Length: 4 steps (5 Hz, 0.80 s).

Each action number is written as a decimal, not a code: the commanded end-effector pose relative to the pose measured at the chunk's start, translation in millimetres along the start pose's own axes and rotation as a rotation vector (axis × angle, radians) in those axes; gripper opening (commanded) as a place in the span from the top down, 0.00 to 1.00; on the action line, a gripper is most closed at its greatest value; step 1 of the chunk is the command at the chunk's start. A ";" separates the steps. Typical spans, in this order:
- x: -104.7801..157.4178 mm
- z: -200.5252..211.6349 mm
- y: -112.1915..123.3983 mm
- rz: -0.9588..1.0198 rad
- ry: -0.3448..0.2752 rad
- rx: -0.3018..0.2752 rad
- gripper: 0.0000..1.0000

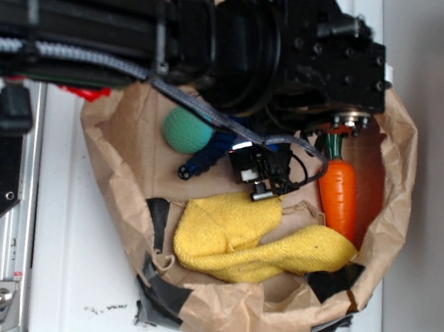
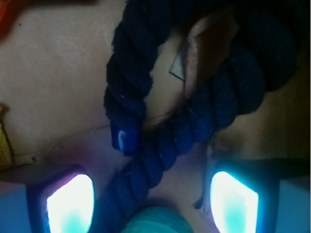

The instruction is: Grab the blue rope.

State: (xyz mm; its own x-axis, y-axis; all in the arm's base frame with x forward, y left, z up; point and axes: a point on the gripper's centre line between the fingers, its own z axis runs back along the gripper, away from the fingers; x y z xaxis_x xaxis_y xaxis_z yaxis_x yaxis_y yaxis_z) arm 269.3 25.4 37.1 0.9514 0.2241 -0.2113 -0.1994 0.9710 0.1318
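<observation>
Between the open tool (image 2: 151, 199) fingers lies the blue rope (image 2: 160, 150), seemingly untouched.

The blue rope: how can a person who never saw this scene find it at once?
Look inside the crumpled brown paper bag, under the black robot arm. The blue rope lies beside the green ball, above the yellow cloth. It alone is dark navy, twisted, with capped ends.

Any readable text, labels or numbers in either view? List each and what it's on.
None readable in either view.
Exterior: no print shows on the brown paper bag, yellow cloth, orange toy carrot or green ball.
Wrist: the blue rope and gripper fingers carry no marks; the glowing pads are just glare.
</observation>
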 end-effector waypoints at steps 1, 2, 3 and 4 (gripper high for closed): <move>20.8 1.3 52.3 0.061 -0.327 -0.193 0.00; 42.9 -5.1 42.8 0.076 -0.355 -0.088 0.00; 55.1 -7.2 33.0 0.053 -0.332 -0.043 0.00; 71.8 -4.6 8.1 0.026 -0.267 0.044 0.00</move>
State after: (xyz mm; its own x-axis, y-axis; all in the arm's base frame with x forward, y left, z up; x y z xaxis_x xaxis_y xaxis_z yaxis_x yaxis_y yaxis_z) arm 328.3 53.9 26.9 0.9752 0.2182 0.0376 -0.2214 0.9602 0.1703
